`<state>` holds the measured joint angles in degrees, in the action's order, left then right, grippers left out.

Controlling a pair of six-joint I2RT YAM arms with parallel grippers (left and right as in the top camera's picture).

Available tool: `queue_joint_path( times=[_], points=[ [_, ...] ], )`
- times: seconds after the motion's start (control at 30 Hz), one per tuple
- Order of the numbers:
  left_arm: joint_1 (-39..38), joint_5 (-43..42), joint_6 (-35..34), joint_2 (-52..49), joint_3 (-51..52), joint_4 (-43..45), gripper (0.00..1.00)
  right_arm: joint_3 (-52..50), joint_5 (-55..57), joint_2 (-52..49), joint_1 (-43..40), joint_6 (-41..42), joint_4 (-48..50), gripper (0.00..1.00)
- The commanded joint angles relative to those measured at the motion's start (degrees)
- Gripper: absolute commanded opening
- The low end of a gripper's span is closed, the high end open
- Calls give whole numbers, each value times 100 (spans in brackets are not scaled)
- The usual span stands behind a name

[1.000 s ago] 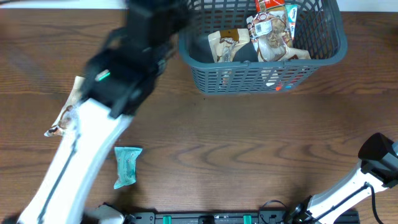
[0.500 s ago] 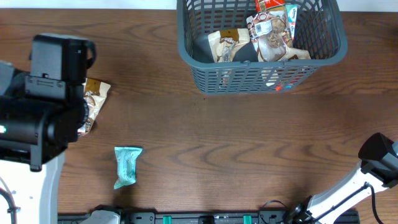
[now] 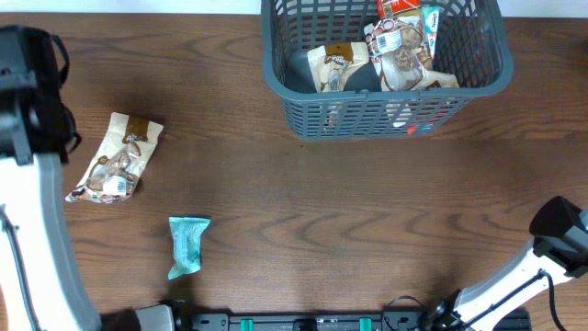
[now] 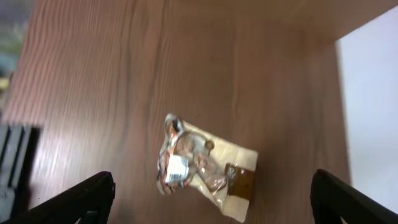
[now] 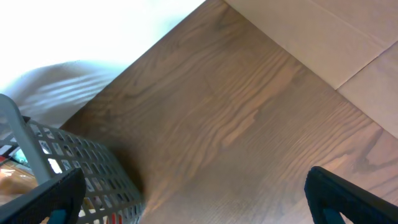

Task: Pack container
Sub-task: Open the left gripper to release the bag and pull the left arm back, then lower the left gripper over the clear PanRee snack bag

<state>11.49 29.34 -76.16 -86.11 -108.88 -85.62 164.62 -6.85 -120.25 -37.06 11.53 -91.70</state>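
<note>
The container (image 3: 386, 95), a dark grey-blue slotted basket, stands at the top of the overhead view with several snack packets (image 3: 397, 51) inside. A cream-and-brown snack packet (image 3: 115, 158) lies flat on the table at the left. A teal packet (image 3: 188, 245) lies nearer the front edge. My left arm (image 3: 28, 101) stands at the left edge, beside the cream packet. In the left wrist view my left gripper (image 4: 211, 200) hangs open high above that cream packet (image 4: 205, 167), holding nothing. My right gripper (image 5: 202, 199) is open over bare wood, with the container's corner (image 5: 68, 155) to its left.
The right arm's base (image 3: 551, 241) sits at the lower right corner. The table's far edge (image 4: 336, 56) shows in the left wrist view, and a light floor lies beyond the table in the right wrist view.
My left arm has swung from beside the container out to the left edge, uncovering the cream packet, and its jaws have widened. The right arm has stayed still.
</note>
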Motion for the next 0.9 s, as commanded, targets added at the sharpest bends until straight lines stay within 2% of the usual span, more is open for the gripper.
queue_joint_path(
  times=[0.0,0.07,0.13,0.33,0.47,0.57,0.67,0.87],
  points=[
    [188,-715,-203,-568,79,-2,90,42,-24,85,-15,44,-7,99],
    [201,-743,227,-981,79,17,90,42,-24,85,-15,44,-7,99],
    [201,-730,1040,-1329,79,129,90,42,-24,85,-15,44,-7,99],
    [199,-732,4282,-2175,79,603,90,42,-24,87,-15,44,-7,99],
    [199,-885,5735,-2420,79,702,90,42,-24,87,-15,44,-7,99],
    [201,-1327,6940,-2448,79,734,90,42,-24,85,-13,44,-7,99],
    [212,-1543,7451,-2450,79,791,90,42,-24,85,-15,44,-7,99],
    [249,-1541,7438,-2450,87,992,91,42,-24,87,-15,44,-7,99]
  ],
)
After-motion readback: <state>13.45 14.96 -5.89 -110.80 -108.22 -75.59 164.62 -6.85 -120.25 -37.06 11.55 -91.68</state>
